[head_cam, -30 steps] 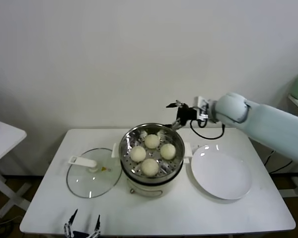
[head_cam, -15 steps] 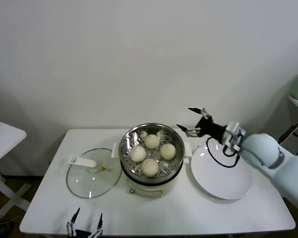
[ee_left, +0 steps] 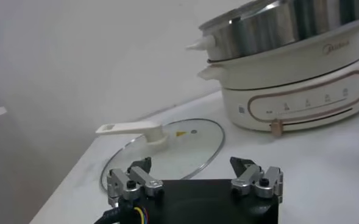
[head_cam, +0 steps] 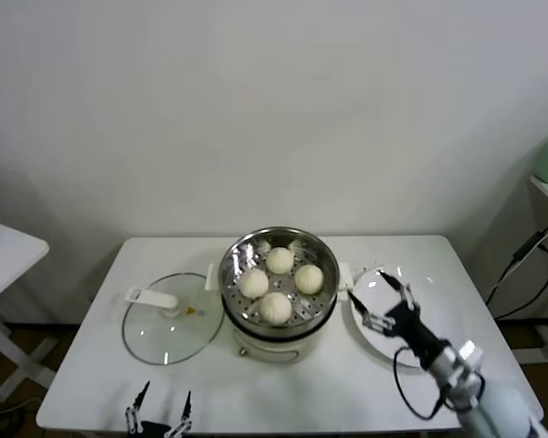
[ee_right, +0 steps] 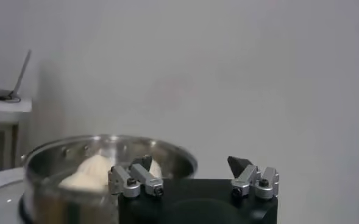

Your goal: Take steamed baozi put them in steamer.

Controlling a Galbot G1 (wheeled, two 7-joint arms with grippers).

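Note:
Four off-white baozi (head_cam: 276,283) lie in the shiny steel steamer (head_cam: 234,265) on its white cooker base at the table's middle. My right gripper (head_cam: 380,297) is open and empty, high over the white plate (head_cam: 438,342) to the right of the steamer. In the right wrist view the gripper (ee_right: 190,163) shows spread fingertips with the steamer (ee_right: 51,157) and a baozi (ee_right: 89,170) beyond. My left gripper (head_cam: 160,404) is open and empty at the table's front edge, parked; in the left wrist view the gripper (ee_left: 191,164) faces the steamer (ee_left: 270,30).
A round glass lid (head_cam: 169,330) with a white handle lies flat left of the steamer; it also shows in the left wrist view (ee_left: 185,143). A second white table edge (head_cam: 5,251) stands at far left.
My right arm has drawn back from above the steamer's far right rim, down and toward the front right, over the plate. The baozi and left gripper have not moved.

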